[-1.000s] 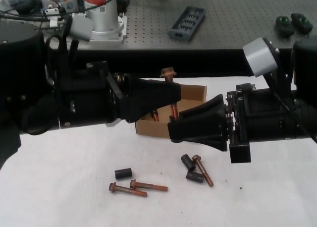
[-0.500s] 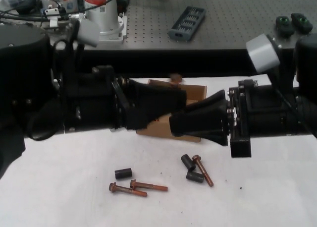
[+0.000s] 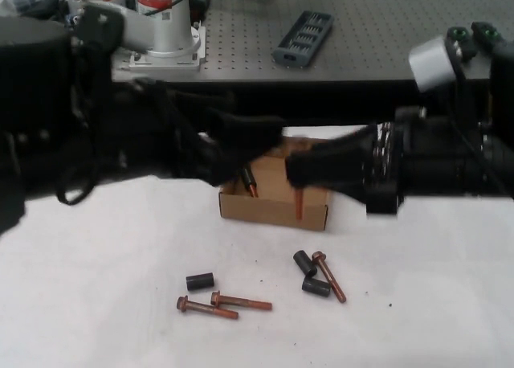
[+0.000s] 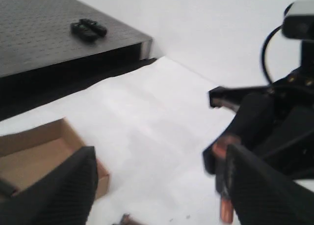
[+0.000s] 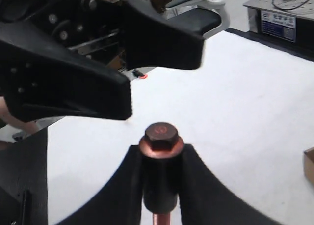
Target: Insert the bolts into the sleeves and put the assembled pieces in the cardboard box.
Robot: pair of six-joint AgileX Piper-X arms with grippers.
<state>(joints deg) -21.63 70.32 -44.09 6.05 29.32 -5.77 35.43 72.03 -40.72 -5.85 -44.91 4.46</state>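
My right pincer is clamping a copper bolt in its black sleeve above the table in front of the cardboard box. My left pincer is hovering beside it, wide open, holding nothing. Loose bolts are lying nearer on the white table.

- I can read no word or number for certain on any of my feeds.
- A white sticker sits on the silver column past the far edge of the counter, toward its left corner. Its print is too small for me to make out.
- A blue-and-white label is stuck to the face of a grey box. I see lines of print, none legible.
- The bolt has a faint stamped ring on its head. I can't tell any characters.
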